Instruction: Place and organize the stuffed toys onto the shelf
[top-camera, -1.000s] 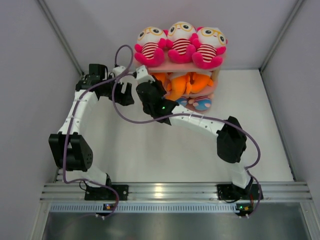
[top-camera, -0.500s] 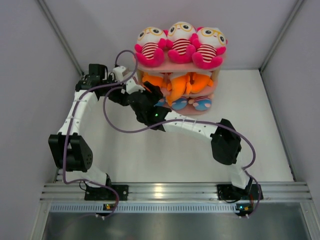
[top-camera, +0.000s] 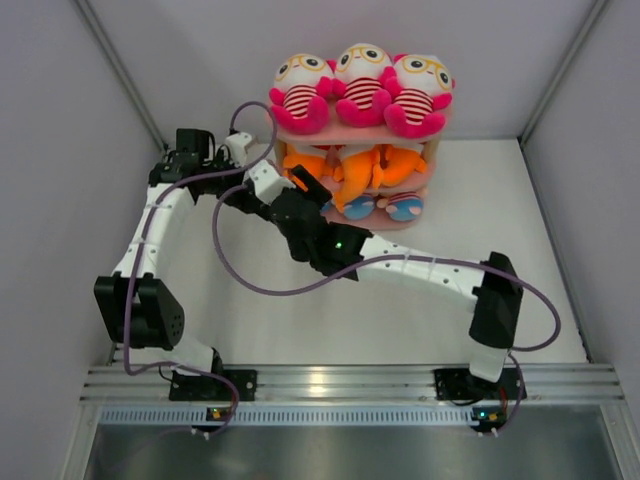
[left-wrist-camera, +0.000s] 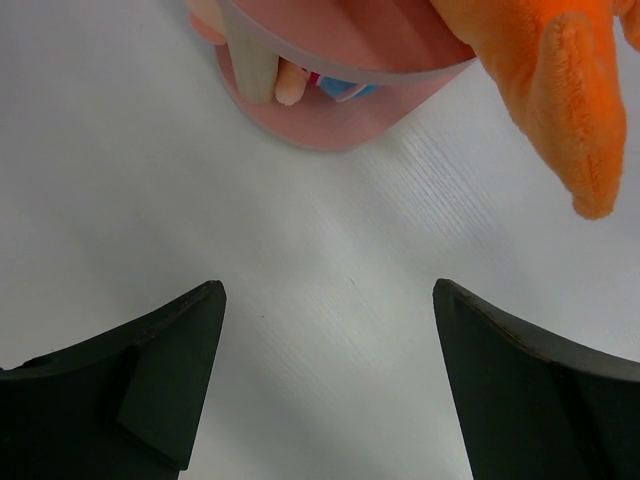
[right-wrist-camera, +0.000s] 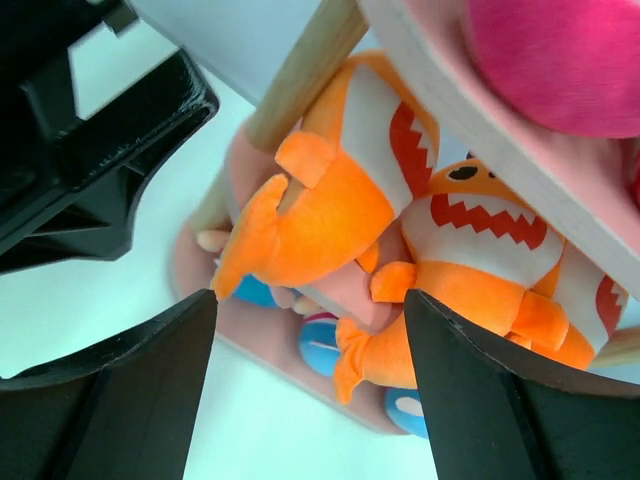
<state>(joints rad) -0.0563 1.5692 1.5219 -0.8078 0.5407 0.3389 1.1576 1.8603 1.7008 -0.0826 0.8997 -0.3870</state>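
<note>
The pink shelf (top-camera: 352, 131) stands at the back of the table. Three white-faced stuffed toys (top-camera: 362, 85) sit on its top board, orange sharks (top-camera: 365, 165) fill the middle tier, and blue dolls (top-camera: 388, 207) lie on the bottom one. My right gripper (top-camera: 312, 190) is open at the shelf's left end. In the right wrist view its jaws (right-wrist-camera: 310, 300) stand just short of the leftmost shark (right-wrist-camera: 330, 190), not touching it. My left gripper (left-wrist-camera: 328, 290) is open over bare table, left of the shelf's base (left-wrist-camera: 330, 110).
The right arm's purple cable (top-camera: 280, 285) loops over the table. The left gripper's black body (right-wrist-camera: 100, 130) is close beside the right one. Grey walls (top-camera: 60, 150) close in both sides, and an aluminium rail (top-camera: 320, 382) runs along the near edge.
The right gripper's jaws have opened wide and now stand clear of the leftmost shark on the middle tier. The right elbow has swung out to the right. The left arm has barely moved.
</note>
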